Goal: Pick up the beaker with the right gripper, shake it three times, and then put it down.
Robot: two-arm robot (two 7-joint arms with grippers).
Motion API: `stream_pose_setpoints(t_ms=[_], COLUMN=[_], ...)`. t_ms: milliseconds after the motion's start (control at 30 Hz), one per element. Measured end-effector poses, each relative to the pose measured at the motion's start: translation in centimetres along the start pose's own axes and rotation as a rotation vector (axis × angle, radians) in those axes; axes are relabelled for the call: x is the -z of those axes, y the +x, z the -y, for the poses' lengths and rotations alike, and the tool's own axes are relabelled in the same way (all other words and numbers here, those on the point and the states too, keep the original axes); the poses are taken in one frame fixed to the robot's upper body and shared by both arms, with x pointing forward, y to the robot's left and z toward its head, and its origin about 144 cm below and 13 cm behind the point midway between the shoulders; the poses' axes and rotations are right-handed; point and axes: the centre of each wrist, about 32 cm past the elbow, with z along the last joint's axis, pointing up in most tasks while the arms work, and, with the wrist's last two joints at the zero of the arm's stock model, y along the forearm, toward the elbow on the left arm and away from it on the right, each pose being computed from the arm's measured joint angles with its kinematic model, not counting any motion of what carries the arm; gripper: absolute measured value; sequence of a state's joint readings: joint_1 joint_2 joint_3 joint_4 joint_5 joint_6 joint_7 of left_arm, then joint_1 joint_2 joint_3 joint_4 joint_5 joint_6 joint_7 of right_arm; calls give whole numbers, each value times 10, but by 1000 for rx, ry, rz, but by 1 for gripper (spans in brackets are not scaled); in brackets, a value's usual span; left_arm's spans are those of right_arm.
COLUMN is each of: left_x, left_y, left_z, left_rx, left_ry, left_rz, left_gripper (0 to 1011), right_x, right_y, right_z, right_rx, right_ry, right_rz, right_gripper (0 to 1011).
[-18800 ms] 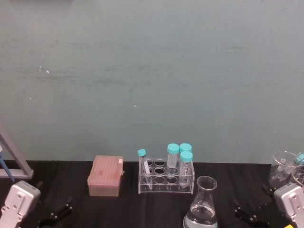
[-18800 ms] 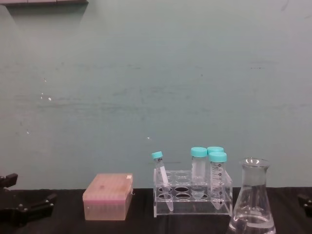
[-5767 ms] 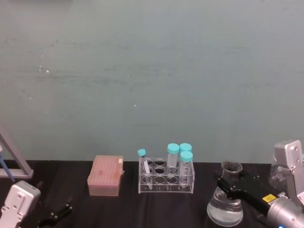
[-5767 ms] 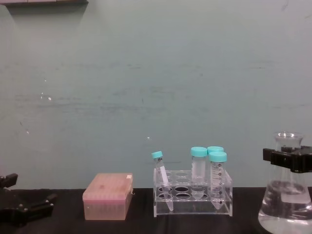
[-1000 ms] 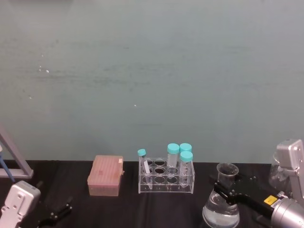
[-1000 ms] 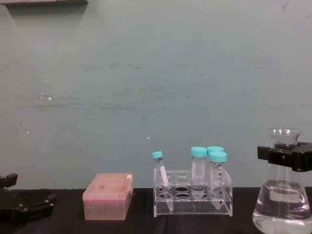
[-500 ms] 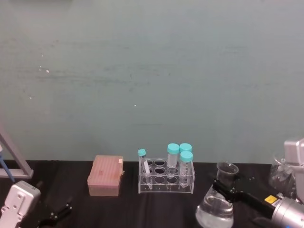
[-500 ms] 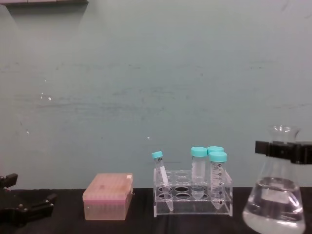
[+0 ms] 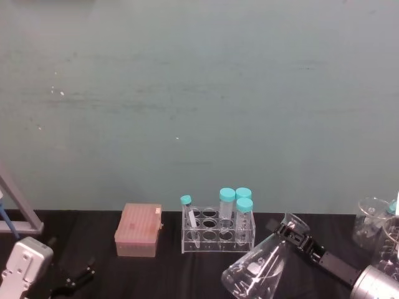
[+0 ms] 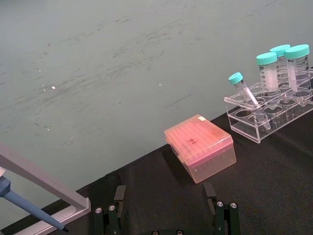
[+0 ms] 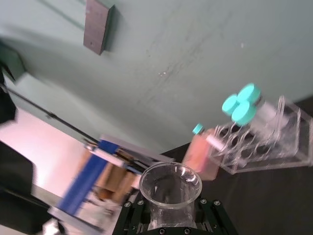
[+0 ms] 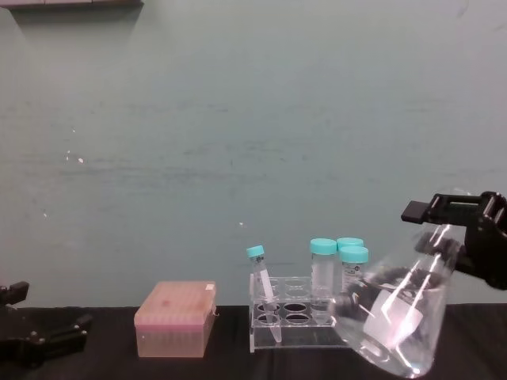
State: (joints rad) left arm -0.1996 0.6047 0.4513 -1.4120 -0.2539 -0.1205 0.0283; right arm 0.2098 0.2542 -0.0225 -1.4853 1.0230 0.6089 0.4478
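Right gripper (image 9: 293, 230): black blocky jaws pinched on the neck of the clear glass conical flask (image 9: 254, 269), just under the flared rim. The right wrist view agrees, with a jaw pressed to either side of the neck and the mouth open toward the lens.

Flask tilted hard. Rim up at about 1 o'clock, wide base swung down toward 7 o'clock, to the robot's left. In the chest view the base overlaps the right end of the clear acrylic tube rack (image 12: 297, 326) from in front. Cannot tell whether its lowest edge touches the black table (image 9: 168, 274). In the head view the flask is at 4 o'clock of the rack, near it but apart.

Rack carries teal-capped tubes (image 9: 227, 195): three upright, one small one leaning. Pink plastic tip box (image 9: 138, 230) at 9 o'clock of the rack, near. Second clear glass vessel (image 9: 372, 219) at 3 o'clock, well past the flask.

Left gripper (image 10: 165, 196): thin black fingers spread wide, low at the table, at 8 o'clock of the tip box and well apart from the flask.
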Motion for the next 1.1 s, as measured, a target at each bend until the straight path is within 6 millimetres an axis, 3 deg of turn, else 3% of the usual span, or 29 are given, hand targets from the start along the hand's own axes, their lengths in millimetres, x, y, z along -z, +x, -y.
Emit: stream_pose_setpoints(t_ms=[200, 500, 733, 967, 1100], left_x=[0, 0, 0, 0, 0], left_y=[0, 0, 0, 0, 0], left_z=[0, 0, 0, 0, 0], left_rx=[0, 0, 0, 0, 0], left_ry=[0, 0, 0, 0, 0], left_rz=[0, 0, 0, 0, 0], left_gripper=[1000, 1000, 1000, 1000, 1000], right_x=[9, 9, -2, -12, -14], right_y=[2, 1, -3, -7, -5], right_z=[0, 0, 2, 7, 9], right_rx=[-17, 1, 71, 148, 176], right_ry=[1, 10, -4, -47, -67], right_rz=[-204, -160, 257, 1050, 1299], right_gripper=[452, 451, 451, 451, 452])
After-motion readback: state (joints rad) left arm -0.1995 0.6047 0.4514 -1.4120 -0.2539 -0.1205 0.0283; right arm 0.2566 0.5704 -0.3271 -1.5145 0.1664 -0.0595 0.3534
